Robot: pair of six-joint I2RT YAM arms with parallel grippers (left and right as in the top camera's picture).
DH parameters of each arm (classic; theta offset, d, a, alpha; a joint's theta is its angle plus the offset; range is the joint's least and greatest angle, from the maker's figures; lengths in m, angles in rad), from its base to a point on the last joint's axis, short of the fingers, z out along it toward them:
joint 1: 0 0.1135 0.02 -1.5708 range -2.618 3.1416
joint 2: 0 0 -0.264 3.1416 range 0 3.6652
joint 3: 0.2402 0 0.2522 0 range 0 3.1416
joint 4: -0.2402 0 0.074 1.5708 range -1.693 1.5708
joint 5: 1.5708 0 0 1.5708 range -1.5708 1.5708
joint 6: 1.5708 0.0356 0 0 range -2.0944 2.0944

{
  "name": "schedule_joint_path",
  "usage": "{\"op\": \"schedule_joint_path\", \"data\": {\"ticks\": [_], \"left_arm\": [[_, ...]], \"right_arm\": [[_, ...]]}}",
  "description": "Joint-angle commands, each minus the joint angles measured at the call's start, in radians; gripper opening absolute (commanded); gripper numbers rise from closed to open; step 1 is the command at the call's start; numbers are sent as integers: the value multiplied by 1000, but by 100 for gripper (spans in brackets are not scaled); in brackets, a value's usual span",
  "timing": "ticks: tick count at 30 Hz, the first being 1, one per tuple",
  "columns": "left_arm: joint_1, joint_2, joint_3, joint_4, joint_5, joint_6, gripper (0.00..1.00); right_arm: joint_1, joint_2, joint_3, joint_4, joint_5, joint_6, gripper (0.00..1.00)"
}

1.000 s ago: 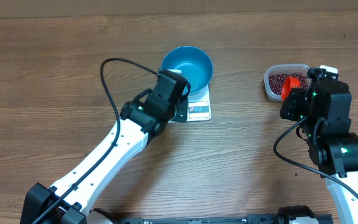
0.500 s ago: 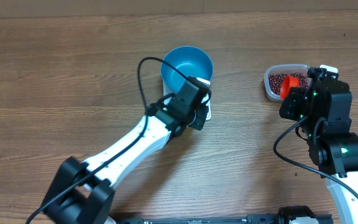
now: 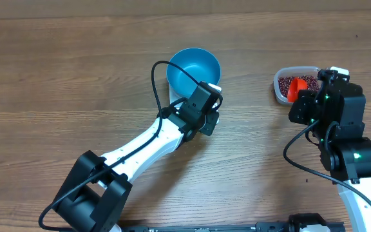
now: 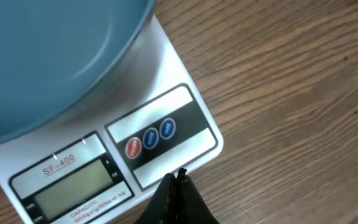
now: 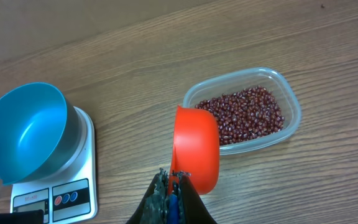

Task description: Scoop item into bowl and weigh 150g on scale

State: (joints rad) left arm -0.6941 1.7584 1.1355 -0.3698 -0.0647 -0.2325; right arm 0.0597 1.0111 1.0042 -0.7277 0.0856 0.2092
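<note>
A smooth round blue bowl (image 5: pixel 23 134) sits on the flat white rectangular plastic scale (image 4: pixel 92 168). Right of the scale, tiny maroon beans (image 5: pixel 247 115) lie in a clear plastic tub (image 5: pixel 296 118), where the right jaws clamp a glossy orange scoop (image 5: pixel 194 149). The left jaws are pressed together at the scale's front edge, above the brown wood-grain tabletop (image 3: pixel 76 77).

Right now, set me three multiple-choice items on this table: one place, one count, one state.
1. The blue bowl sits: A on the white scale; B in the tub; C on bare wood.
2. Round buttons on the scale: A two; B three; C six.
3. The bowl is: A heaped with beans; B half full; C empty.
Answers: 1 A, the scale's platform lies under it. 2 B, one red and two blue. 3 C, its smooth inside shows bare.
</note>
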Motion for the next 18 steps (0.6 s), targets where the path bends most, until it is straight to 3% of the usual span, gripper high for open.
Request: {"op": "schedule_joint_path", "data": {"ticks": [1, 18], "left_arm": [[0, 20, -3, 6, -51, 19, 4], [-2, 76, -3, 58, -98, -19, 4]], "right_arm": [[-4, -6, 38, 5, -2, 6, 4], [-4, -6, 38, 1, -2, 6, 4]]}}
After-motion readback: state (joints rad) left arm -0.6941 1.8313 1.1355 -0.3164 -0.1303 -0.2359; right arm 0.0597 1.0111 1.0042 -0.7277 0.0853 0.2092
